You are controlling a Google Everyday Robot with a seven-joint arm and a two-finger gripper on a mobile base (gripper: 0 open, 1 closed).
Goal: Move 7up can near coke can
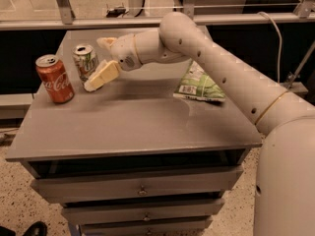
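The 7up can (84, 61), silver-white with green markings, stands upright at the back left of the grey table (138, 127). The red coke can (54, 78) stands upright just to its left and a little nearer the front, a small gap between them. My gripper (96, 64) is open at the 7up can's right side. One cream finger (102, 75) lies low in front of and to the right of the can. The other finger (105, 42) is behind it. The fingers do not press on the can.
A green and white snack bag (199, 85) lies on the right part of the table, under my arm. The table's left edge is close to the coke can. Drawers (142, 191) run below the top. A rail and glass stand behind.
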